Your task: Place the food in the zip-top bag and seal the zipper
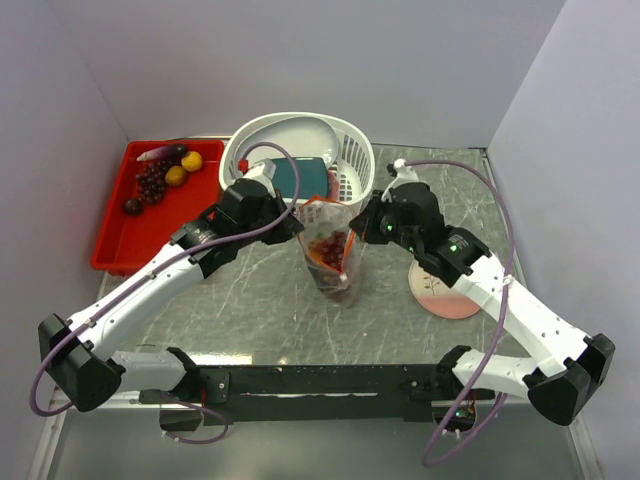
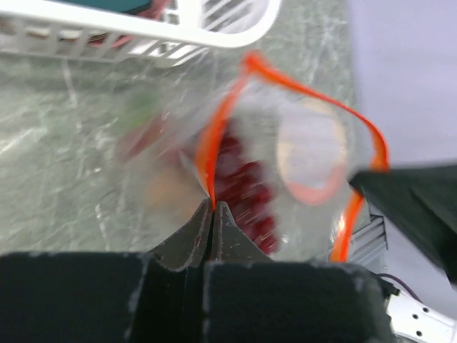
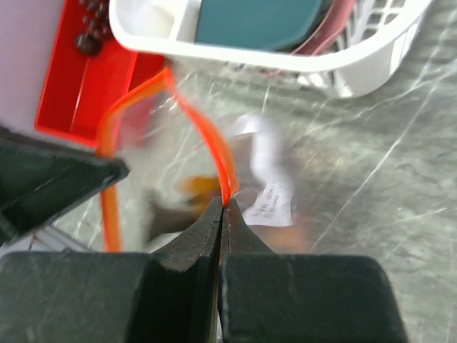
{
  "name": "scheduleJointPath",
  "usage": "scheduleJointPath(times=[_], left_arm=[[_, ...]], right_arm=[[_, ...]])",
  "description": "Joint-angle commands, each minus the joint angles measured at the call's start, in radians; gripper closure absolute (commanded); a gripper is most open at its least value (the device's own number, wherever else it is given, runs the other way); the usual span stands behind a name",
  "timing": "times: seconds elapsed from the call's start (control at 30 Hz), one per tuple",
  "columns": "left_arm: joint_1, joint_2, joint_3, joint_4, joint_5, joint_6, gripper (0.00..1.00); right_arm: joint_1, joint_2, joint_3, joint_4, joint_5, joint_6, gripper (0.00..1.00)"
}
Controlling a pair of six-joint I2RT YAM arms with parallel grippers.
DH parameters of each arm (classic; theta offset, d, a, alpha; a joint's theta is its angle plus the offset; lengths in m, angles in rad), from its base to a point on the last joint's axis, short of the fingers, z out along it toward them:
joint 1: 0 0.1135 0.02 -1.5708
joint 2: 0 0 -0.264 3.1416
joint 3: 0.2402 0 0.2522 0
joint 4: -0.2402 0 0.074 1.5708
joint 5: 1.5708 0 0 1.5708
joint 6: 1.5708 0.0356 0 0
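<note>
While pincers (image 2: 213, 207) (image 3: 223, 204) pinch zipper (image 2: 208, 146), bag (image 1: 336, 268) mouth open

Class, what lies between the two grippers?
The zip-top bag, grapes inside, its zipper pinched by the left gripper and right gripper; top view.

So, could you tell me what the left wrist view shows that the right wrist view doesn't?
Only the left wrist view shows grapes inside the bag and the round plate through the plastic. Only the right wrist view shows the red tray and the bag's white label. Both show the white basket, the marbled table and shut jaws pinching the orange zipper.
</note>
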Motion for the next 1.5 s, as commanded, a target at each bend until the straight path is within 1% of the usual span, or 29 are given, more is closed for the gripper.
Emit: scheduleJointPath(times=[0.0, 0.13, 0.27, 0.33, 0.37, 0.4, 0.43, 0.47, 0.53, 0.57, 0.6, 0.63, 0.67, 0.73, 0.77, 0.83, 0.87, 0.93, 0.97, 1.03, 1.07, 1.13, 1.17, 1.23, 1.27, 1.3, 1.47], left_arm=[[0.066, 0.000, 0.045, 0.037, 0.011, 0.019, 0.99], [0.070, 0.052, 0.073, 0.049, 0.046, 0.042, 0.99], [0.078, 0.060, 0.067, 0.067, 0.043, 0.052, 0.80], [0.100, 0.058, 0.084, 0.064, 0.043, 0.062, 0.74], [0.112, 0.055, 0.091, 0.061, 0.043, 0.063, 0.62], [0.144, 0.049, 0.099, 0.050, 0.043, 0.069, 0.53], [0.162, 0.041, 0.110, 0.047, 0.016, 0.071, 0.47], [0.207, 0.032, 0.111, 0.043, 0.002, 0.071, 0.40], [0.262, -0.005, 0.107, 0.040, -0.056, 0.072, 0.28], [0.332, -0.014, 0.105, 0.035, -0.075, 0.072, 0.26], [0.377, -0.022, 0.102, 0.038, -0.079, 0.066, 0.24], [0.420, -0.023, 0.090, 0.047, -0.073, 0.062, 0.23], [0.496, -0.017, 0.084, 0.059, -0.070, 0.060, 0.23], [0.558, 0.020, 0.091, 0.070, -0.107, 0.055, 0.23], [0.611, 0.040, 0.097, 0.075, -0.124, 0.057, 0.23], [0.678, 0.110, 0.119, 0.090, -0.138, 0.058, 0.23], [0.749, 0.135, 0.127, 0.099, -0.139, 0.066, 0.23], [0.813, 0.219, 0.157, 0.112, -0.151, 0.074, 0.25], [0.869, 0.280, 0.169, 0.113, -0.147, 0.080, 0.26], [0.937, 0.340, 0.203, 0.124, -0.126, 0.095, 0.28], [0.952, 0.398, 0.217, 0.127, -0.125, 0.115, 0.29], [0.983, 0.455, 0.269, 0.125, -0.139, 0.140, 0.31], [0.992, 0.513, 0.291, 0.110, -0.162, 0.155, 0.31], [1.015, 0.567, 0.361, 0.087, -0.182, 0.161, 0.34], [1.025, 0.616, 0.383, 0.057, -0.216, 0.158, 0.35], [1.034, 0.635, 0.421, 0.044, -0.228, 0.155, 0.36], [1.066, 0.734, 0.490, 0.026, -0.265, 0.167, 0.39]], right_arm=[[0.102, -0.020, 0.046, 0.046, -0.039, -0.014, 1.00], [0.092, -0.011, 0.009, 0.043, 0.006, -0.033, 1.00], [0.077, -0.003, -0.012, 0.071, -0.033, -0.044, 1.00], [0.075, 0.015, -0.006, 0.080, -0.044, -0.049, 1.00], [0.074, 0.018, -0.003, 0.084, -0.046, -0.050, 1.00], [0.072, 0.024, 0.005, 0.090, -0.070, -0.052, 1.00], [0.069, 0.026, 0.008, 0.094, -0.079, -0.055, 1.00], [0.066, 0.028, 0.009, 0.100, -0.087, -0.057, 1.00], [0.055, 0.028, 0.005, 0.106, -0.121, -0.060, 1.00], [0.052, 0.025, 0.000, 0.112, -0.130, -0.060, 1.00], [0.047, 0.018, -0.014, 0.118, -0.151, -0.057, 1.00], [0.043, 0.012, -0.021, 0.124, -0.164, -0.055, 1.00], [0.034, 0.009, -0.027, 0.133, -0.176, -0.054, 1.00], [0.029, 0.006, -0.031, 0.135, -0.199, -0.055, 1.00], [0.024, 0.003, -0.031, 0.132, -0.202, -0.057, 1.00], [0.021, -0.002, -0.038, 0.137, -0.216, -0.057, 1.00], [0.020, -0.005, -0.047, 0.143, -0.219, -0.057, 1.00], [0.020, -0.002, -0.054, 0.146, -0.228, -0.058, 1.00], [0.015, 0.005, -0.057, 0.144, -0.231, -0.061, 1.00], [0.009, 0.008, -0.063, 0.153, -0.240, -0.061, 1.00], [0.005, 0.011, -0.070, 0.156, -0.246, -0.061, 1.00], [-0.002, 0.015, -0.075, 0.167, -0.262, -0.057, 1.00], [-0.003, 0.023, -0.075, 0.167, -0.274, -0.057, 1.00], [-0.006, 0.029, -0.075, 0.172, -0.280, -0.055, 1.00], [-0.006, 0.034, -0.077, 0.172, -0.283, -0.055, 1.00], [-0.009, 0.035, -0.077, 0.172, -0.283, -0.058, 1.00], [-0.022, 0.043, -0.084, 0.183, -0.291, -0.057, 1.00]])
